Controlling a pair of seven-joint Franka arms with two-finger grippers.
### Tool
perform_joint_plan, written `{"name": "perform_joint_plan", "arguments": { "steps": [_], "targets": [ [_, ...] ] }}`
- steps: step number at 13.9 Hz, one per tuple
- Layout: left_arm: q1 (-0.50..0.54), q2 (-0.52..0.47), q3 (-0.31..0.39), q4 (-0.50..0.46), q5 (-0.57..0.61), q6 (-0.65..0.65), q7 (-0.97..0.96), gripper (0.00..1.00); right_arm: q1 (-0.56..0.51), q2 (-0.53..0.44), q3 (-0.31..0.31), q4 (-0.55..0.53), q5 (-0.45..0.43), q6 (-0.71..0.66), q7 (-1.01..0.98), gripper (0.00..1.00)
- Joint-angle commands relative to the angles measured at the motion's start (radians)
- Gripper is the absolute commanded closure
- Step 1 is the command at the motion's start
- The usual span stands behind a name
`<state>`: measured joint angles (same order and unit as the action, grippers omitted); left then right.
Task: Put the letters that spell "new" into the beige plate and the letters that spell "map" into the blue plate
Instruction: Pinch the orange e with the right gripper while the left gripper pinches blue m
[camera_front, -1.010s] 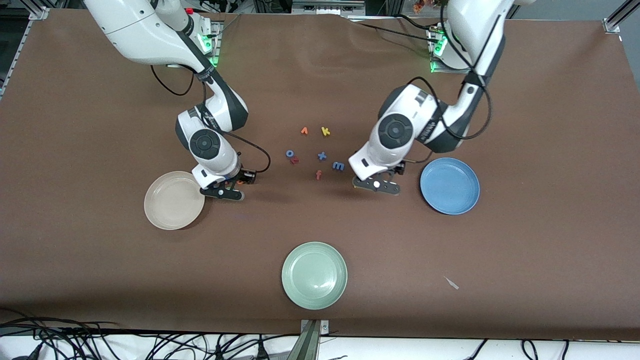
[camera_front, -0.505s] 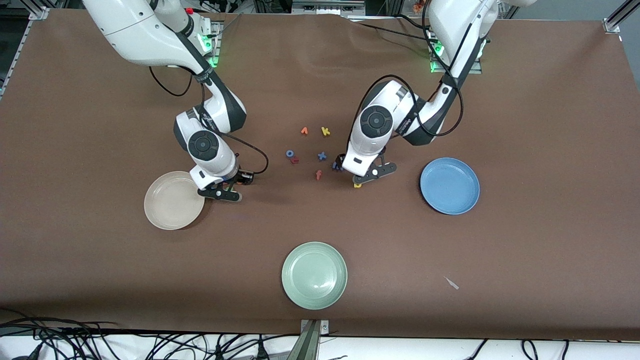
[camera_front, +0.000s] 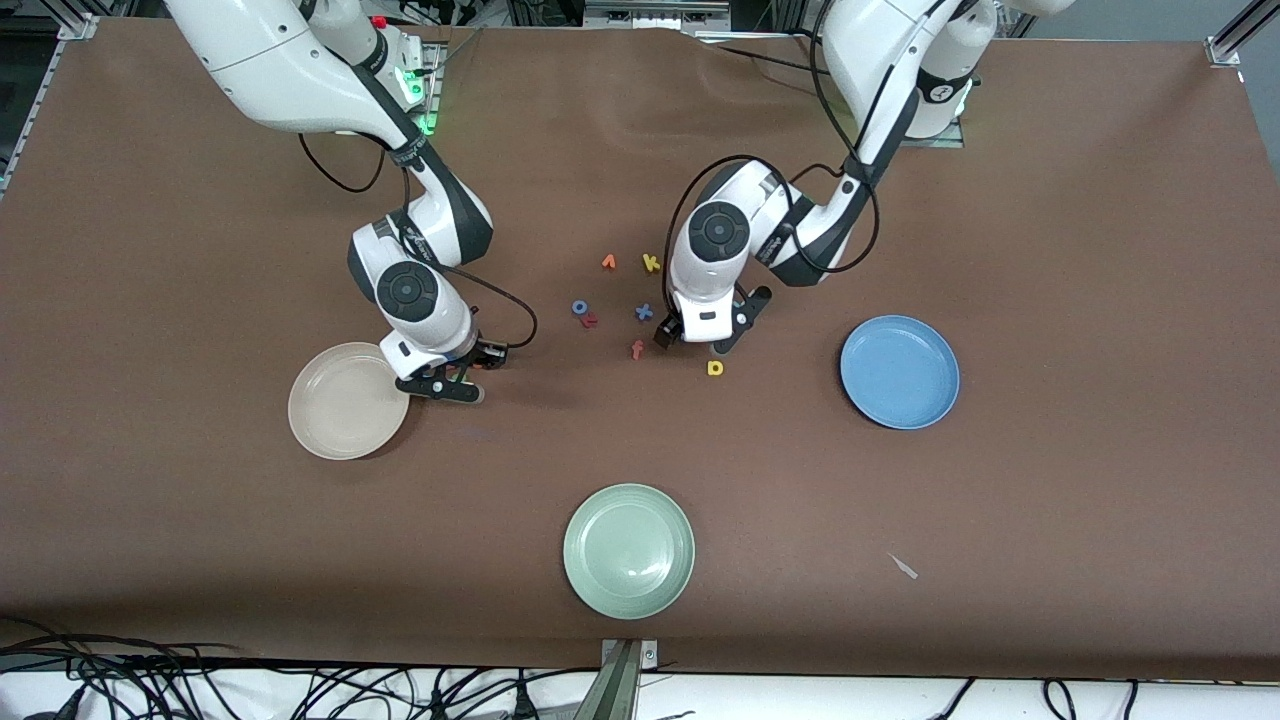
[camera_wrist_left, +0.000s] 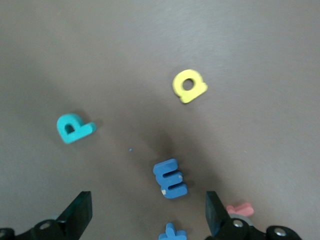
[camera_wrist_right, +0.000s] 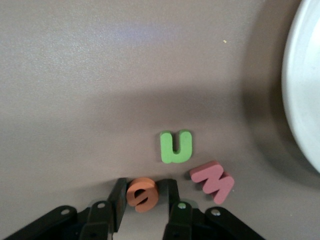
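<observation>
The right gripper (camera_wrist_right: 147, 200) is down at the table just beside the beige plate (camera_front: 345, 400), its fingers (camera_wrist_right: 119, 196) closing in on the orange "e" (camera_wrist_right: 142, 194) from both sides. That pairing makes sense: the "e" belongs in the beige plate, so it needs only a short lift and carry. The green "n" (camera_wrist_right: 176, 146) and the salmon-pink "w" (camera_wrist_right: 213, 180) lie flat on the table close to the "e", between it and the beige plate's rim, still loose.

The left gripper (camera_wrist_left: 147, 220), fingers spread wide, hovers over the blue "m" (camera_wrist_left: 170, 178), well apart from the beige plate and toward the blue plate (camera_front: 899, 372). Its fingers straddle the "m", probably lining up the next pick. The teal "p" (camera_wrist_left: 74, 128) and the yellow "a" (camera_front: 715, 368) lie flat nearby. Both plates are empty, so the sorting looks barely begun.
</observation>
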<state>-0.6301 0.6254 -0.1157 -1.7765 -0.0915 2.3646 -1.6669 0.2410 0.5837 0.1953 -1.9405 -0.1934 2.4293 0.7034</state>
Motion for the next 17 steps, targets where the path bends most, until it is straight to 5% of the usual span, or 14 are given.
{"name": "perform_joint_plan", "arguments": {
  "steps": [1,6,11,13,17],
  "targets": [
    [-0.014,0.036,0.013,0.012,-0.025,0.066,-0.062,0.0,0.0,0.005,0.001,-0.008,-0.018,0.014,0.019,0.66],
    [-0.016,0.073,0.013,0.012,-0.027,0.116,-0.065,0.28,0.0,0.002,0.0,-0.002,-0.018,0.01,0.011,0.74],
    [-0.014,0.07,0.013,0.014,-0.027,0.116,-0.092,0.84,-0.002,-0.059,-0.002,0.014,-0.018,-0.06,-0.008,0.76],
    [-0.013,0.062,0.013,0.015,-0.025,0.113,-0.09,0.93,-0.005,-0.119,-0.022,0.014,-0.018,-0.151,-0.066,0.76],
    [0.018,-0.009,0.016,0.016,-0.01,0.021,-0.013,0.95,-0.012,-0.191,-0.15,0.002,-0.017,-0.245,-0.353,0.75]
  ]
}}
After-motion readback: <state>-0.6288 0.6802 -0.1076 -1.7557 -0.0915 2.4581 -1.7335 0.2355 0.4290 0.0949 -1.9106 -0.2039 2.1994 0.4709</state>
